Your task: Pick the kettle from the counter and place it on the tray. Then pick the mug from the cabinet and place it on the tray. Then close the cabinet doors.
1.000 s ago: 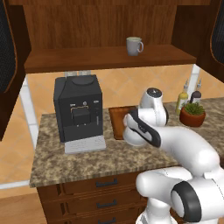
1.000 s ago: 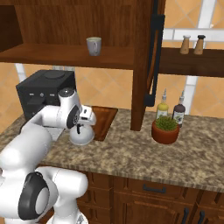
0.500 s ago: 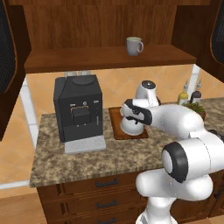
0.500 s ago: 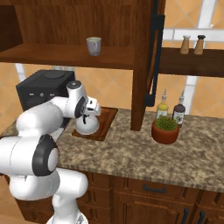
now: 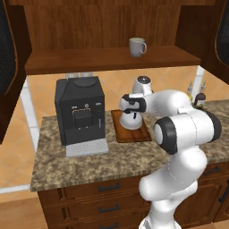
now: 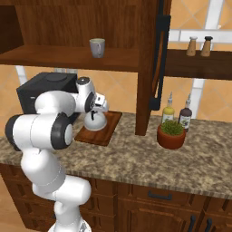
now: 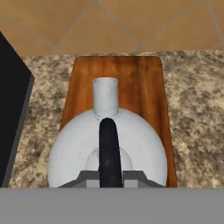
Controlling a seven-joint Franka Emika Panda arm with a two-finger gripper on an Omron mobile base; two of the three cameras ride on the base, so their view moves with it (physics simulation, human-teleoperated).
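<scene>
The small silver-white kettle (image 5: 133,120) (image 6: 96,122) (image 7: 70,151) is over the middle of the reddish-brown tray (image 5: 136,134) (image 6: 111,121) (image 7: 140,83). I cannot tell whether its base touches the board. My gripper (image 5: 130,111) (image 6: 96,110) (image 7: 109,178) is shut on the kettle's black arched handle (image 7: 109,144) from above. The spout points along the tray, away from the hand. The pale mug (image 5: 137,46) (image 6: 97,47) stands on the cabinet shelf (image 5: 89,61). The cabinet doors (image 5: 6,53) (image 6: 158,59) hang open.
A big black coffee machine (image 5: 80,112) (image 6: 45,90) stands just left of the tray on the granite counter (image 5: 89,161) (image 6: 136,163). A potted plant (image 6: 171,133) and two bottles (image 6: 168,111) sit to the right. Shakers (image 6: 192,45) stand on a side shelf.
The arm has swung the kettle from the front of the counter back and left, over the middle of the tray. The grip has stayed the same.
</scene>
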